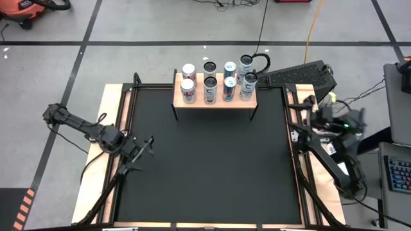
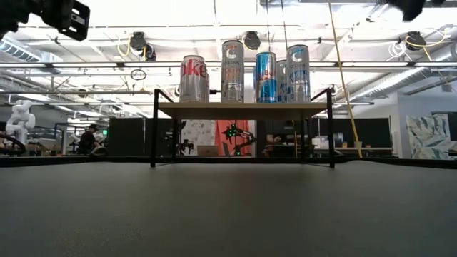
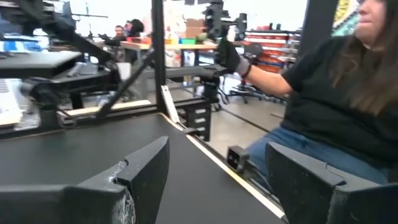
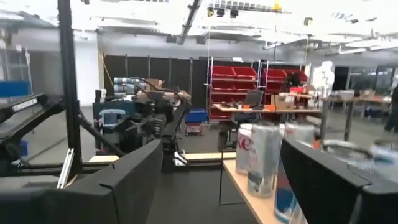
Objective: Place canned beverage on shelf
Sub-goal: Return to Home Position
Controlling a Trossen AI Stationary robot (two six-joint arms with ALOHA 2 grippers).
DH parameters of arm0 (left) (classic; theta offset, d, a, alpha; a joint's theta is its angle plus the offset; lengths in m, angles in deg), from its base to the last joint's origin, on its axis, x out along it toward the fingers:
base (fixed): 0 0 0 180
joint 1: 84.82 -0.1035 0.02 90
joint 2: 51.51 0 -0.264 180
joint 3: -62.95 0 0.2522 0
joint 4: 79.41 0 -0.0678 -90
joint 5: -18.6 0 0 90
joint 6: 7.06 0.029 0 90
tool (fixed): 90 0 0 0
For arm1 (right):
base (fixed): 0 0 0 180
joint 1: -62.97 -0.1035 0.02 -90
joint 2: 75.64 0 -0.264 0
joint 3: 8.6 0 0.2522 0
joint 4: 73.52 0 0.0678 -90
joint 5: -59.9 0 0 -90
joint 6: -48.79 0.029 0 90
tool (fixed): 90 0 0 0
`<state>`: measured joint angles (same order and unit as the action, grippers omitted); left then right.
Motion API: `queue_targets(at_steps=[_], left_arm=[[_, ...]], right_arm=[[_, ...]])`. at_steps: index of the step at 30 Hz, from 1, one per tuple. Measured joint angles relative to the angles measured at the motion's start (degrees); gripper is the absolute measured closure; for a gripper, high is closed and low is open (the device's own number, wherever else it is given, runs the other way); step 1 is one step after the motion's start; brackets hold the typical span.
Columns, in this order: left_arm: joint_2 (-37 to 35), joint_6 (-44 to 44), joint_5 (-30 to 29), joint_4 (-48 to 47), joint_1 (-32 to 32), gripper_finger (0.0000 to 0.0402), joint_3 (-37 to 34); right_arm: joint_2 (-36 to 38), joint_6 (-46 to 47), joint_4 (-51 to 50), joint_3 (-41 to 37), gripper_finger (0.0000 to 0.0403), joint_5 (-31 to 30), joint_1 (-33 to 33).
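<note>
Left gripper [image 3: 217, 158] is hanging part open by the left edge of the black table top [image 1: 205, 173]. It is holding nothing. Its two dark fingers [image 3: 146, 171] are standing apart, and I am seeing the table, its edge and a person's legs between them.

Over on the other side, the right gripper [image 4: 221, 158] is moving quickly by the right edge of the table, near the right end of the shelf [image 1: 215, 102]. It is wide open and is holding nothing.

At the far side of the table, the wooden shelf is standing on thin black legs. Eight cans [image 1: 210, 88] are standing upright on it, in two rows of four. From table height I am seeing only the front four well: a red and silver can [image 2: 193, 78], a silver one [image 2: 232, 71], a blue one [image 2: 265, 77] and a white and blue one [image 2: 298, 73]. The back row is hiding behind them, with just a sliver peeking out between the last two. In the right wrist view the cans are looking blurry, and I cannot read them.

Beyond the table, a person [image 3: 329, 106] in a dark top is showing in the left wrist view, cut off at the picture's edge. One gloved hand [image 3: 229, 55] is reaching out to something black, but I cannot tell what it is.

In the low view, only bits of the dark arms [image 2: 50, 14] are showing at the top corners.
</note>
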<state>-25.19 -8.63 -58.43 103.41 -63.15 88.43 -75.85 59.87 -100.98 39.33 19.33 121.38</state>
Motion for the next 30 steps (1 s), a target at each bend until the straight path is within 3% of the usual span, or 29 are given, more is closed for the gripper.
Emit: queue_targets(at_steps=[7, 12, 15, 18, 23, 30], left_arm=[[0.01, 0.22, 4.16, 1.15, 0.00, 0.0134, -2.30], [0.01, 2.45, 9.42, 4.88, 0.00, 0.0134, -4.28], [0.01, 3.43, 10.25, 5.51, 0.00, 0.0134, -5.38], [0.02, 3.41, 10.40, 5.56, 0.00, 0.0134, -5.59], [0.01, 3.43, 11.06, 5.51, 0.00, 0.0134, -5.59], [0.13, 3.46, 11.06, 3.68, 0.00, 0.0134, -5.59]], right_arm=[[0.07, 4.33, 7.76, -13.78, 0.0093, -10.84, 0.00], [0.07, 8.07, 17.02, -22.41, 0.0093, -11.96, -0.02], [0.07, 11.86, 19.26, -26.18, 0.0093, -18.73, 0.00], [0.07, 13.46, 19.69, -28.22, 0.0093, -22.64, 0.00], [0.07, 13.87, 18.74, -29.94, 0.0093, -24.00, 0.00], [-0.71, 13.45, 13.65, -31.27, 0.0093, -36.41, -0.02]])
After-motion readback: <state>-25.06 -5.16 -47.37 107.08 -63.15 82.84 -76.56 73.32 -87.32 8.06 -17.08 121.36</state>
